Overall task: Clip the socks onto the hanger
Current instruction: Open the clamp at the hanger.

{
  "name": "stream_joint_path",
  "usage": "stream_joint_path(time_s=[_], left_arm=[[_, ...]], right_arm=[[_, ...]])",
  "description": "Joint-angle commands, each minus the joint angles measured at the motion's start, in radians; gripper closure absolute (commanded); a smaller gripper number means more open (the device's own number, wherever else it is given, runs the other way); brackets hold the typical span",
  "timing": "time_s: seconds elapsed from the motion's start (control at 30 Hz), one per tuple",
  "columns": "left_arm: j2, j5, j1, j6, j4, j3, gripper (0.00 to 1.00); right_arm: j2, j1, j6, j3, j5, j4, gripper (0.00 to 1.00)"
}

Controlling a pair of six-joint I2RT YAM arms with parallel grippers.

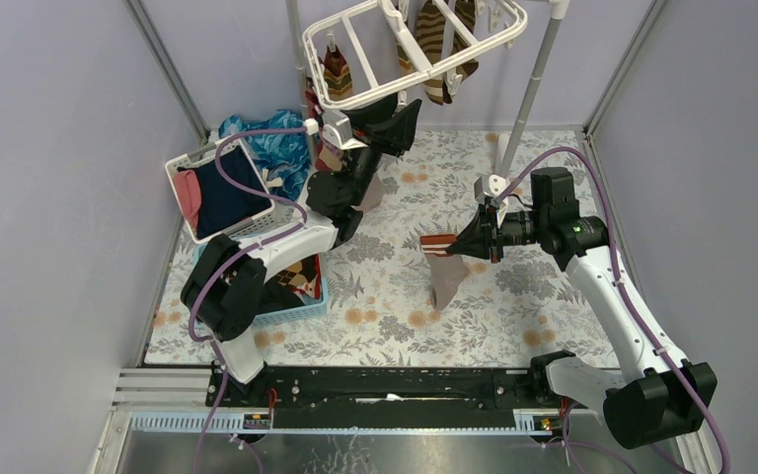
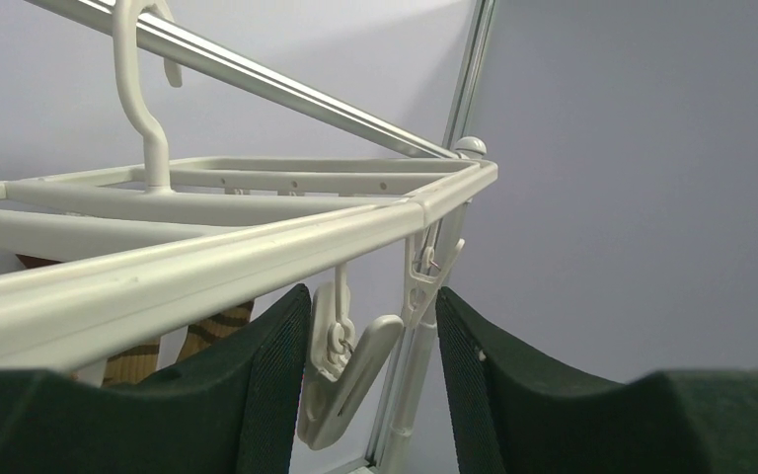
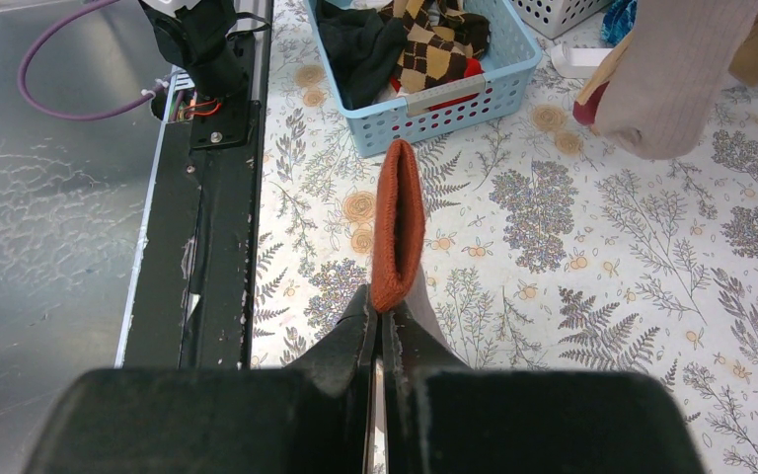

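The sock in hand (image 1: 446,269) (tan, with a rust-orange cuff) is gripped at the cuff by the right claw (image 1: 484,237), which is clenched on the folded edge, and it hangs above the middle of the floral bench (image 1: 405,326), well apart from the hanger (image 1: 355,95). On that frame a striped sock (image 1: 439,49) and another near the left corner (image 1: 337,69) are already clipped. More socks (image 3: 424,39) are seen in the blue basket (image 3: 454,94) by the left arm's base.

The left claw (image 2: 370,296) is raised to the hanger's near rail, its fingers (image 2: 257,395) spread on either side of a dangling clip (image 2: 341,380); nothing is held.

The step in hand is judged to be the readying of that clip. Next, the clip would need to be squeezed open, the cuff lifted and fed between its lips, then the clip let go before the right claw is released.
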Motion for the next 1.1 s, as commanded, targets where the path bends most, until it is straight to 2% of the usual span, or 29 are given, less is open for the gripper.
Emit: stream_joint_path(time_s=[0.0, 0.37, 1.07], left_arm=[[-0.009, 0.004, -0.002, -0.017, 0.075, -0.01, 0.46], [-0.03, 0.012, -0.002, -0.039, 0.099, -0.043, 0.54], [-0.007, 0.018, -0.002, -0.046, 0.063, 0.004, 0.67]], right_arm=[[-0.022, -0.005, -0.008, 0.021, -0.039, -0.011, 1.0], [-0.022, -0.007, -0.003, 0.017, -0.04, -0.006, 1.0], [-0.027, -0.008, -0.007, 0.018, -0.041, -0.009, 1.0]])
